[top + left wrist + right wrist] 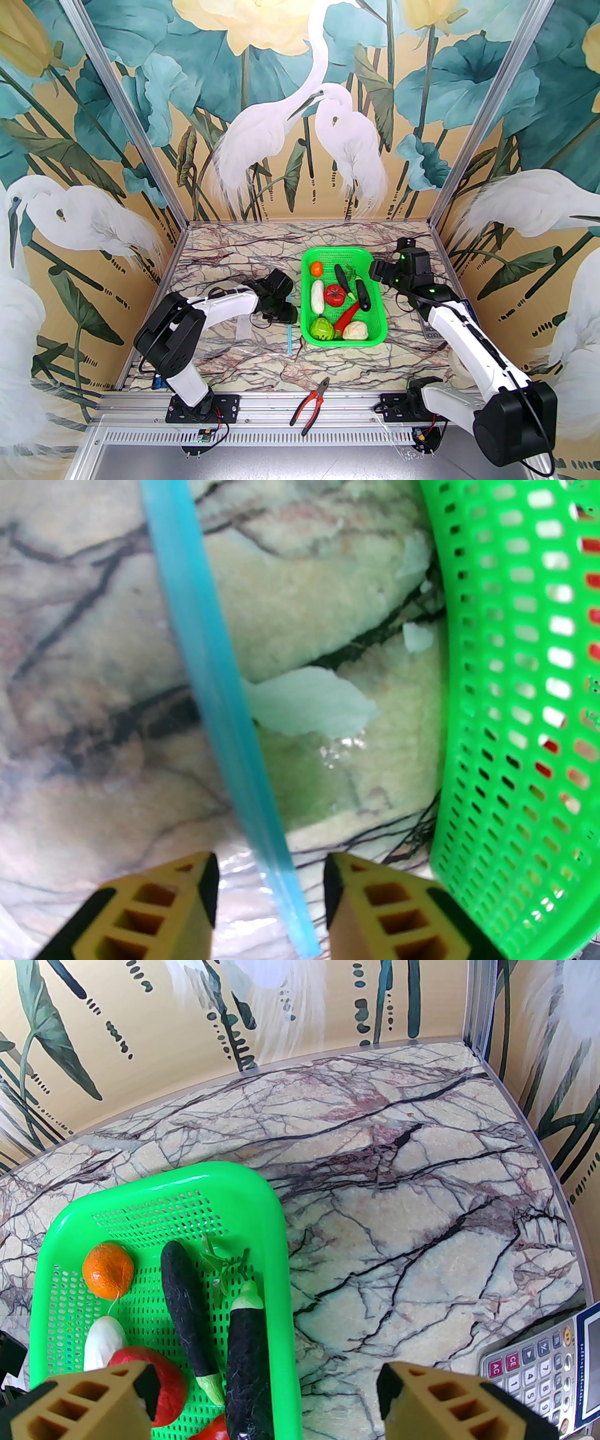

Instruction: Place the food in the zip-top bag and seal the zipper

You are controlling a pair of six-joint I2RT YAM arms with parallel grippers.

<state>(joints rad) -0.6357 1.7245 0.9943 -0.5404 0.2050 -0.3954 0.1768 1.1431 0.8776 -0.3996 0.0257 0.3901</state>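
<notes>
top external: the zip-top bag [248,340] lies flat on the marble table [225,262], left of the green basket [338,252]. its zipper [290,335] runs along the side nearest the basket. all the food sits in the basket: mandarin [317,268], white cucumber [317,296], red tomato [334,295], two eggplants [342,280] [363,296], red chili [347,317], green cabbage [322,328], cauliflower [355,331]. the left gripper [285,313] is low over the zipper's far end. the right gripper [375,272] is at the basket's right rim. pliers [310,404] lie near the front edge.

left wrist: the yellow fingers [178,902] are spread, and the blue zipper passes between the tips with a gap on each side. the basket wall stands just to the right.

right wrist: the fingers [117,1391] are spread wide and hold nothing. one is above the red tomato, the other over bare table. a calculator [543,1377] lies at the lower right.
</notes>
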